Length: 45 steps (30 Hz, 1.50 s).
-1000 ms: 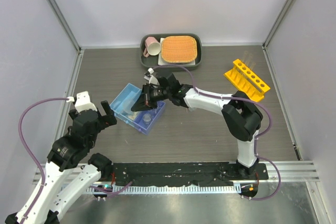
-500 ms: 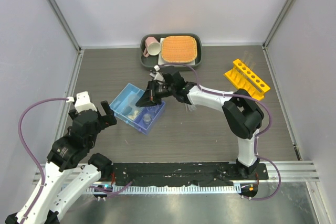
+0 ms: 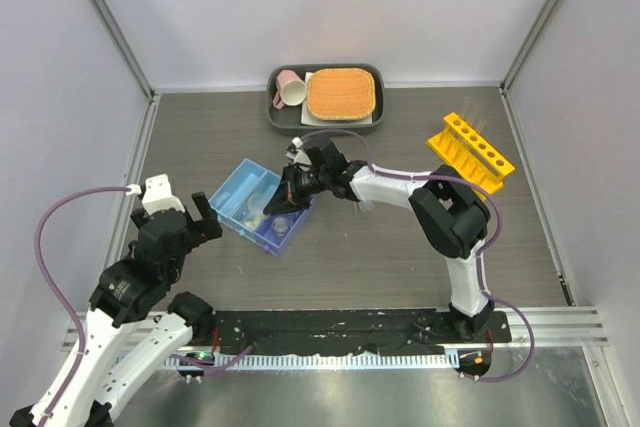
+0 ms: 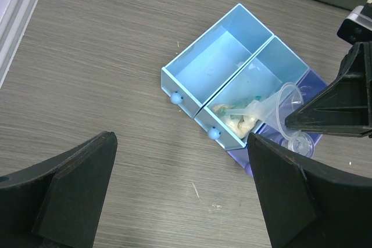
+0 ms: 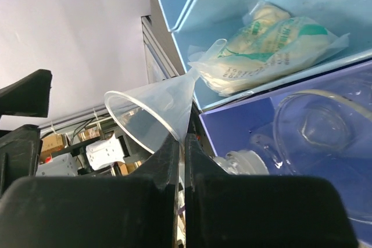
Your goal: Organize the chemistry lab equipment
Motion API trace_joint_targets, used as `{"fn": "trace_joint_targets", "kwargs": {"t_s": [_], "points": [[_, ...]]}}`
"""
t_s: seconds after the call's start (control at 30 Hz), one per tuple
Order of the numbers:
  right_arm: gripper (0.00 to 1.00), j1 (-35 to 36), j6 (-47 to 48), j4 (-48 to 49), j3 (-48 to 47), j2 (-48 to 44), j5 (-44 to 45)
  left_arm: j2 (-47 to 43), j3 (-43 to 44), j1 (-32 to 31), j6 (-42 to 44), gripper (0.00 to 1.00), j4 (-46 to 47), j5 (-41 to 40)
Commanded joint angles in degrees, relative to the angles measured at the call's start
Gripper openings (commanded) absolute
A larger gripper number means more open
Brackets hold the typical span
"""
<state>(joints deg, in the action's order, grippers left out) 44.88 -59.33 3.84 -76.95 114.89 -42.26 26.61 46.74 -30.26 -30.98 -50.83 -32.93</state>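
The blue three-compartment tray [image 3: 238,190] lies left of centre on the table. My right gripper [image 3: 279,203] hangs over its right end, shut on the rim of a clear funnel [image 5: 152,110], also seen from the left wrist view as the funnel [image 4: 283,107]. The funnel's spout points at the middle compartment, where a packet lies. A clear beaker [image 5: 317,125] sits in the purple end compartment. The yellow tube rack [image 3: 470,152] stands at the far right. My left gripper [image 3: 178,210] is open, just left of the tray [image 4: 209,71].
A dark tray [image 3: 276,115] at the back holds a pink mug [image 3: 290,89] and an orange woven mat [image 3: 342,93]. Grey enclosure walls close in the table on three sides. A metal rail [image 3: 540,319] runs along the near edge.
My right gripper, still holding the funnel, moved down and slightly sideways over the tray's right end, its arm shifting. The left arm has not moved.
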Motion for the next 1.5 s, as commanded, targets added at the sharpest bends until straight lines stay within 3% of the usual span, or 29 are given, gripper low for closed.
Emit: {"fn": "trace_joint_targets", "kwargs": {"t_s": [0.0, 0.37, 0.57, 0.7, 0.83, 1.07, 1.23, 1.47], "points": [[0.01, -0.2, 2.2, -1.6, -3.1, 0.8, -0.5, 0.0, 0.4, -0.1, 0.6, 1.0, 1.9, -0.8], [0.05, -1.3, 1.6, -5.3, -9.9, 5.1, 1.0, 0.0, 0.5, -0.1, 0.6, 1.0, 2.0, -0.7], [0.17, -2.5, 1.0, -5.7, -9.7, 4.3, 2.4, 0.2, 0.5, -0.1, 0.7, 1.0, 2.0, -0.6], [0.32, -3.5, 0.6, -5.8, -9.2, 3.3, 3.3, 0.4, 0.4, -0.1, 0.7, 1.0, 2.0, -0.5], [0.37, -4.1, 0.3, -5.9, -8.7, 2.6, 4.2, 0.5, 0.5, -0.1, 0.7, 1.0, 2.0, -0.4], [0.37, -4.4, 1.1, -8.2, -9.7, 0.1, 6.2, 0.6, 0.5, -0.1, 0.7, 1.0, 2.0, -0.4], [0.37, -2.9, 5.5, -13.9, -13.6, -3.8, 8.7, 0.7, 0.5, -0.1, 0.7, 1.0, 2.0, -0.4], [0.37, 3.2, 28.1, -35.2, -25.5, -4.4, 22.0, 0.5, 0.5, -0.1, 0.7, 1.0, 2.0, -0.4]]}}
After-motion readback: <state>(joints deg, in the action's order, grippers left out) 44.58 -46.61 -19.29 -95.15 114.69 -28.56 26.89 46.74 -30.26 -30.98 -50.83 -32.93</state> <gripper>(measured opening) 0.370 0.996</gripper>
